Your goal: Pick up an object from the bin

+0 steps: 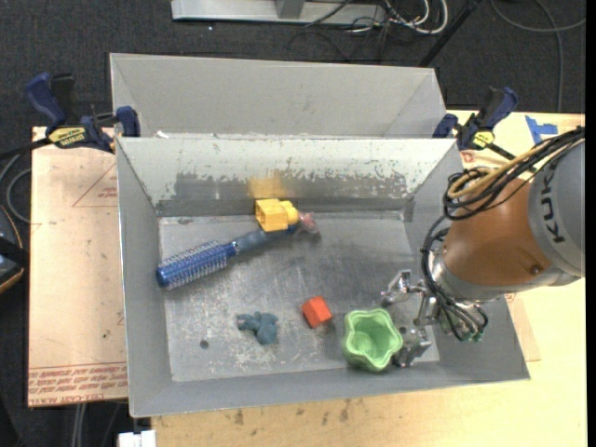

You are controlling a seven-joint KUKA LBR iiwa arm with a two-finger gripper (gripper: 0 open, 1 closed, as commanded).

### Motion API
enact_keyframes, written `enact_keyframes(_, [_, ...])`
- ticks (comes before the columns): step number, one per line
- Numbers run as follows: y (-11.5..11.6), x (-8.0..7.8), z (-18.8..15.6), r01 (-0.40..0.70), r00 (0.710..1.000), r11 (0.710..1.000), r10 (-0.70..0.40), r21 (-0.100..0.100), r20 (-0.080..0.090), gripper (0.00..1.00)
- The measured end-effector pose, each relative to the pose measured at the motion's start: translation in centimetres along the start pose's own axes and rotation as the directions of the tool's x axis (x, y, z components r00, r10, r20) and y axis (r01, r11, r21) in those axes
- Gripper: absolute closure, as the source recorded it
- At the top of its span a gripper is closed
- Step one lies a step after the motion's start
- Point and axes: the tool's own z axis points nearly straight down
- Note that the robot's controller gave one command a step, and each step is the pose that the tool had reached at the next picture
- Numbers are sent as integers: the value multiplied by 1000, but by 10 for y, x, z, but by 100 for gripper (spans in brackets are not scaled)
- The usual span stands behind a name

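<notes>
My gripper [406, 321] is low in the bin's front right corner, open, with one fingertip [399, 290] toward the back and the other toward the front. Nothing sits between the fingers. A green cup with a scalloped rim [371, 340] stands upright just left of the gripper, its right edge close to the front finger. Whether they touch I cannot tell. A small orange-red block [317, 312] lies a little further left on the bin floor.
A small grey-blue figure [259, 326] lies left of the block. A blue hairbrush [216, 258] stretches diagonally across the left middle. By its handle end, a yellow block [274, 214] sits near the back wall. The orange-covered arm comes over the right wall.
</notes>
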Motion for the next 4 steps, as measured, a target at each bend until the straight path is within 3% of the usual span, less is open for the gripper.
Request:
enact_keyframes(1, [78, -19, -6, -5, 1000, 1000, 5, -3, 1, 0])
enact_keyframes(2, [131, -12, -21, -42, 999, 999, 42, -2, -2, 0])
enact_keyframes(3, [179, -13, 2, -16, 1000, 1000, 16, 3, 8, 0])
enact_keyframes(4, [247, -23, 2, 79, 997, 997, -79, 1, 8, 0])
